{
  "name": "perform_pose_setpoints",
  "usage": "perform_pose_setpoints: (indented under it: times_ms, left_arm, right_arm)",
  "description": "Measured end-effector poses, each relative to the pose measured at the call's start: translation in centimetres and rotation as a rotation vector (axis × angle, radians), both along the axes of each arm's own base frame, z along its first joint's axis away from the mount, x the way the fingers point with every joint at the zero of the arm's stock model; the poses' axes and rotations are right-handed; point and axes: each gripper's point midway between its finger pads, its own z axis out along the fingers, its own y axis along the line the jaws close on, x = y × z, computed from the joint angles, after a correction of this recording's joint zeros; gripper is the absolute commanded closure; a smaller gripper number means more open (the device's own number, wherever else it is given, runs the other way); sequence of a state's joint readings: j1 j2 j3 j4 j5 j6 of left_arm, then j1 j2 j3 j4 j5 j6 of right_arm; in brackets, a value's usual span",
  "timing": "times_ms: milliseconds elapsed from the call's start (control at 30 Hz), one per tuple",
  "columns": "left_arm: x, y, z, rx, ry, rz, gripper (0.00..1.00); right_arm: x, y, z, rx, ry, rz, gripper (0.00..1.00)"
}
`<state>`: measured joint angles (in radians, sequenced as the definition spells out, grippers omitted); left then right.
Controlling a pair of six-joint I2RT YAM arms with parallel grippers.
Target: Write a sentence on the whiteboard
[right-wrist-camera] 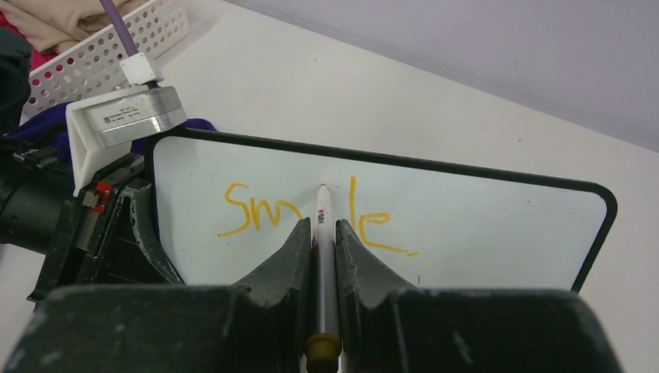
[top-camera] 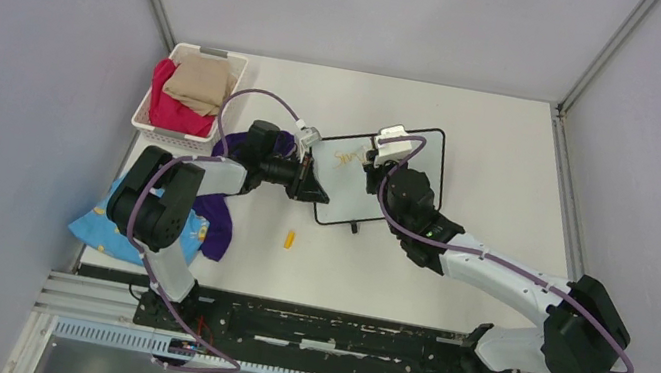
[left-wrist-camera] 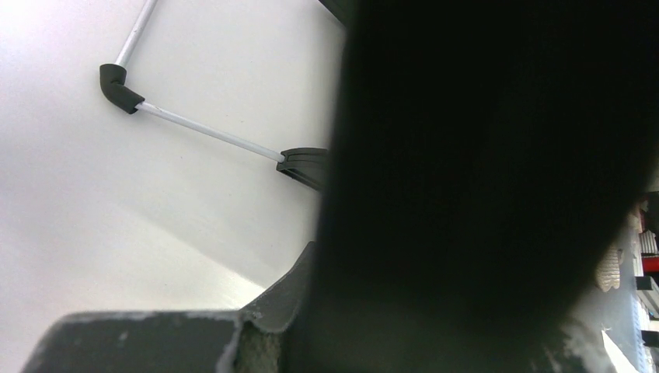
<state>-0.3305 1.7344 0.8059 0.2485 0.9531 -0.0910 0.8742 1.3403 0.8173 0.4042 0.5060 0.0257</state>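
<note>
Orange "smile" and marker on whiteboard

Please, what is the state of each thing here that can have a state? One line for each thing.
whiteboard: partly written, left edge clamped by the left gripper.
sentence: unfinished, only "smile" in orange.
marker: uncapped, held, tip at the board.
left gripper: shut on the whiteboard.
right gripper: shut on the marker.
orange cap: off the marker, lying apart.
basket: filled with folded cloths.
</note>
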Motion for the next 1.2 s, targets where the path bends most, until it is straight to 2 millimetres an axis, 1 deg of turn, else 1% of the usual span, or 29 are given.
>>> perform_pose_setpoints:
  times_ms: [1000,1100,1133,1200]
  left_arm:
    - [0.0,0.0,0.0,0.003,0.000,-0.002,0.82]
    - [0.0,-0.1,0.0,0.003,-0.003,-0.004,0.82]
    - [0.0,-0.1,0.0,0.003,-0.004,-0.004,0.82]
    - [0.0,-0.1,0.0,0.003,-0.004,-0.005,0.82]
  right_arm:
    - [-0.3,-0.1,-0.3,-0.006,0.019,0.007,1.00]
    - [-0.4,-0.4,0.4,0.008,0.011,0.006,1.00]
    - [-0.5,-0.5,0.9,0.018,0.003,0.006,1.00]
    - [-0.9,-1.0,2.6,0.052,-0.025,0.007,1.00]
